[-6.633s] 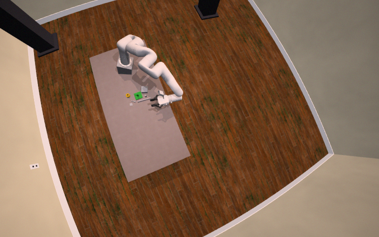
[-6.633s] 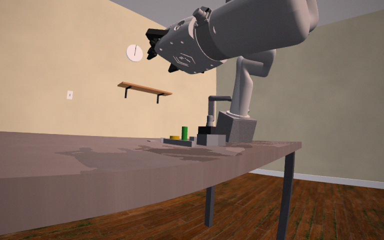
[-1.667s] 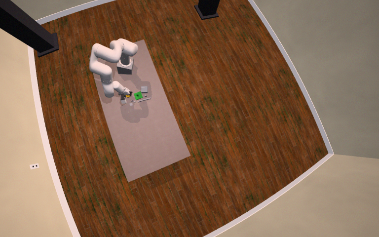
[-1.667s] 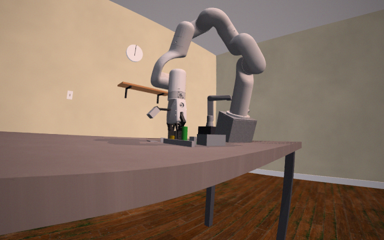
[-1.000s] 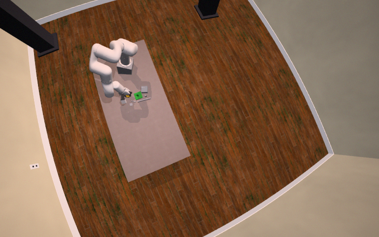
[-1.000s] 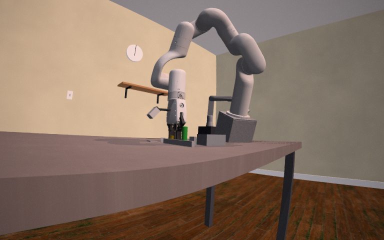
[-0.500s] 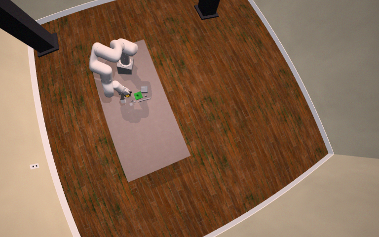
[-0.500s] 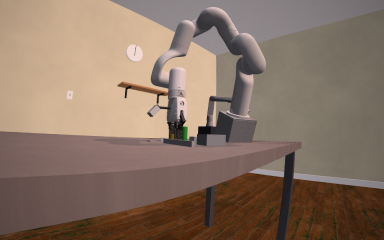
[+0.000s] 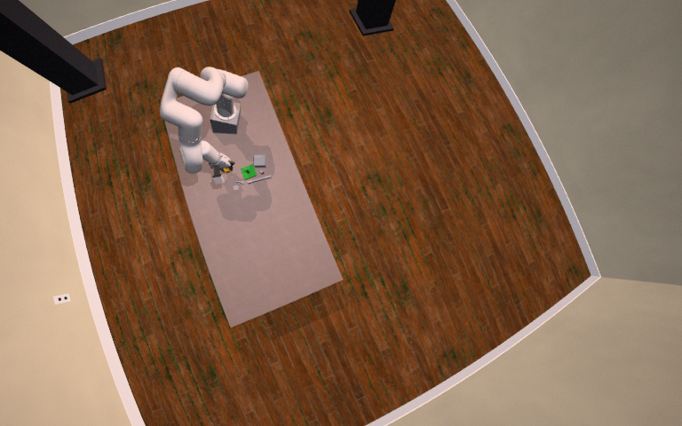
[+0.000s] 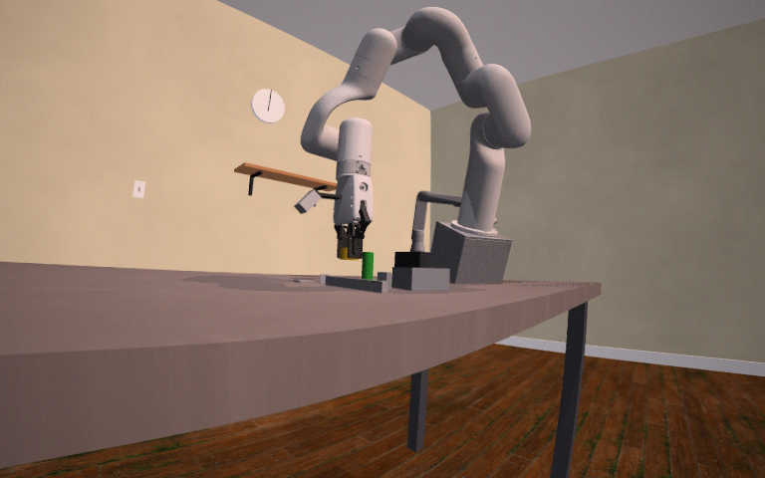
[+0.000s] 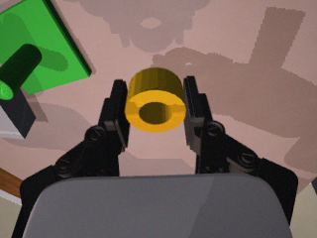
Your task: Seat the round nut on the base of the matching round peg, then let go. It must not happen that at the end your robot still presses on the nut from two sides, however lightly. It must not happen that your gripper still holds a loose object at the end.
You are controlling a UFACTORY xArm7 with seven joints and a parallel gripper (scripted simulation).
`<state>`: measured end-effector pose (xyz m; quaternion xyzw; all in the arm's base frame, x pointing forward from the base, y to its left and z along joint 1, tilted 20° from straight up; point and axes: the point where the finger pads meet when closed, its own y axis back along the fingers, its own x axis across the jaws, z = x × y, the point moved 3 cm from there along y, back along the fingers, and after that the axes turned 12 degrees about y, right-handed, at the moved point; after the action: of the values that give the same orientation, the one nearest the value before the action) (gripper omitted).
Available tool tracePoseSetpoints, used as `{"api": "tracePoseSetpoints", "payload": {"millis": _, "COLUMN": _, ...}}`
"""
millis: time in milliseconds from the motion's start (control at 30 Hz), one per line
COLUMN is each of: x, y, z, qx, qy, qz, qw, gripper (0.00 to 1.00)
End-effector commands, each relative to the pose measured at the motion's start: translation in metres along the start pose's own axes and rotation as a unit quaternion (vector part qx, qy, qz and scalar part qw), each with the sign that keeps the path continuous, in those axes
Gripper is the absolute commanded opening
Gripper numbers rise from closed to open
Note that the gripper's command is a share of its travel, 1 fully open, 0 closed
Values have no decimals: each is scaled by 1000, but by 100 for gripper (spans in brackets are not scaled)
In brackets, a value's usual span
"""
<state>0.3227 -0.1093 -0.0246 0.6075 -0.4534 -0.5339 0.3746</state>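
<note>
Across the middle of the exterior view runs the counter (image 10: 168, 315), a long matte mauve slab on square grey legs. Above it arches the smooth white arm (image 10: 485, 113), its tubular links rising from a grey block pedestal (image 10: 479, 265). At upper left of the wrist view lies a flat glossy green base (image 11: 55, 34) bearing a green cylindrical peg (image 11: 19, 69). Centre frame, the black claw (image 11: 158, 109) is clamped on the thick yellow round nut (image 11: 157, 101), lifted off the counter, beside the peg.

Wood floor (image 9: 427, 201), beige wall (image 10: 113, 113), perhaps clock (image 10: 268, 105).
</note>
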Motion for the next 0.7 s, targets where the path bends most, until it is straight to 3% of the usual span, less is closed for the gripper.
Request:
{"api": "tracePoseSetpoints", "payload": {"millis": 0, "x": 1, "y": 2, "z": -1, "qx": 1, "qy": 0, "qz": 1, "qw": 1000, "gripper": 0}}
{"api": "tracePoseSetpoints", "payload": {"millis": 167, "x": 0, "y": 22, "z": 1, "qx": 1, "qy": -1, "qz": 1, "qw": 1000, "gripper": 0}}
{"api": "tracePoseSetpoints", "payload": {"millis": 467, "x": -14, "y": 23, "z": -7, "qx": 0, "qy": -1, "qz": 1, "qw": 1000, "gripper": 0}}
{"api": "tracePoseSetpoints", "payload": {"millis": 667, "x": -88, "y": 24, "z": -39, "qx": 0, "qy": 0, "qz": 2, "qw": 1000, "gripper": 0}}
